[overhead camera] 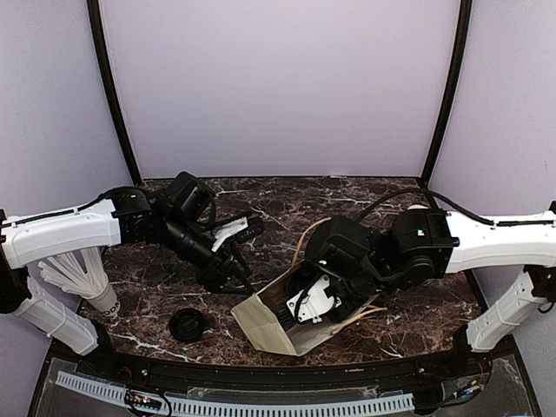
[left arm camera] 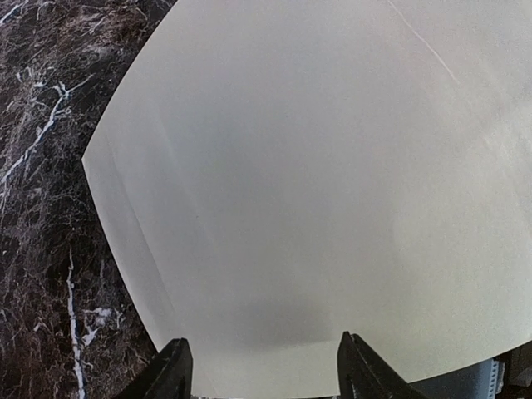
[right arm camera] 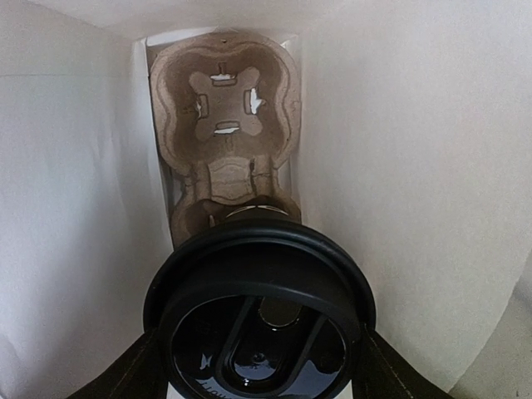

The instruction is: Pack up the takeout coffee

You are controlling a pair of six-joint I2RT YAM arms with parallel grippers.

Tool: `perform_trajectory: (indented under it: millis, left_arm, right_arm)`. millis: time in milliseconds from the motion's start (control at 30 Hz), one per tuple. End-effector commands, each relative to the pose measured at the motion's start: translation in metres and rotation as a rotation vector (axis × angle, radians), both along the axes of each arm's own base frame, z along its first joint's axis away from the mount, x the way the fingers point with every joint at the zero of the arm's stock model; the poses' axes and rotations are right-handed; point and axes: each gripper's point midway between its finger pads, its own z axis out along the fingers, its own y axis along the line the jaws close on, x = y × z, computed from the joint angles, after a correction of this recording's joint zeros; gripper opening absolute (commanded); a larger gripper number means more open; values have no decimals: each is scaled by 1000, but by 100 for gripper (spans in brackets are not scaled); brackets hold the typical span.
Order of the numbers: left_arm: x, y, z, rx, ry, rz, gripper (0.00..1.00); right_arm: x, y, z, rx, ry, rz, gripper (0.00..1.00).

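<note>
The marble table [overhead camera: 391, 208] bears a white paper bag [overhead camera: 261, 323], open and tipped toward the right arm. At the bag's bottom lies a moulded cardboard cup carrier [right arm camera: 224, 108]. The takeout coffee [right arm camera: 259, 324] hangs inside the bag over the carrier's nearer socket, pinched at its lid by the right gripper [right arm camera: 258, 359]. The left gripper [left arm camera: 264, 367] is spread at the bag's outer wall; whether it touches, I cannot tell. Seating the cup is in hand. Next it needs a straight lowering into that socket, then release.
</note>
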Motion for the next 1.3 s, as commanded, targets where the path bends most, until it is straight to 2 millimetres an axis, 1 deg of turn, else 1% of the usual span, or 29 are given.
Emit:
perform_trajectory:
  millis: [0,33,67,100,133,167,200,233,300,333,400,467,567,633,700,833,900,967,1000,1067,1100,1167,1200,1267]
  left_arm:
    - [8,8,3,43,-75,20,62]
    - [7,15,3,63,-91,21,62]
    - [3,24,-4,103,-91,19,62]
    - [4,33,-9,142,-113,39,63]
    - [-1,43,-17,194,-102,35,63]
    - [-5,49,-22,229,-102,32,63]
    - [-13,55,-27,262,-79,15,64]
    - [-21,56,-28,268,-70,-8,65]
    - [-34,52,-22,234,-61,-49,67]
    - [-39,45,-16,191,-52,-67,68]
    - [-44,35,-4,121,-45,-94,69]
    - [-45,25,2,88,-33,-114,69]
    - [-36,10,20,30,-69,-112,70]
    - [-24,-2,34,-31,-133,-88,70]
    - [-14,-5,40,-50,-188,-64,70]
    - [3,-10,41,-56,-279,-21,70]
    - [12,-13,41,-52,-311,2,70]
    - [14,-15,41,-53,-327,-4,70]
    - [14,-16,42,-56,-329,-12,70]
    - [7,-16,42,-61,-319,-58,72]
    - [0,-15,39,-56,-300,-97,72]
    - [-5,-12,40,-43,-293,-132,73]
    - [-6,-10,38,-31,-291,-143,73]
    - [-3,-8,42,-42,-281,-148,73]
  right_arm:
    - [-1,6,8,29,-1,-9,8]
    - [-2,6,8,29,0,-9,8]
    - [-1,6,9,31,0,-10,8]
    - [-1,7,9,32,-1,-8,8]
    - [-1,8,8,30,-1,-8,8]
    - [-1,8,8,30,-2,-8,8]
    - [-1,8,8,29,-2,-9,8]
    - [-1,7,8,28,-2,-9,8]
    - [-1,6,6,24,-3,-9,8]
    - [-1,6,6,21,-4,-9,8]
    - [0,6,5,19,-8,-12,8]
    - [1,7,4,20,-8,-14,8]
    - [1,9,7,25,-13,-13,8]
    - [1,8,8,25,-13,-14,8]
    - [1,7,8,23,-11,-15,8]
    - [0,1,3,11,-12,-12,8]
    - [3,-4,0,-2,-34,-19,7]
    - [3,-10,-2,-6,-40,-18,6]
    - [2,-12,-3,-6,-40,-17,6]
    - [2,-14,-2,-6,-40,-16,6]
    - [1,-15,0,-5,-37,-11,6]
    - [-1,-15,3,8,-34,-2,5]
    - [-1,-15,4,14,-32,5,5]
    - [-4,-16,4,22,-29,21,4]
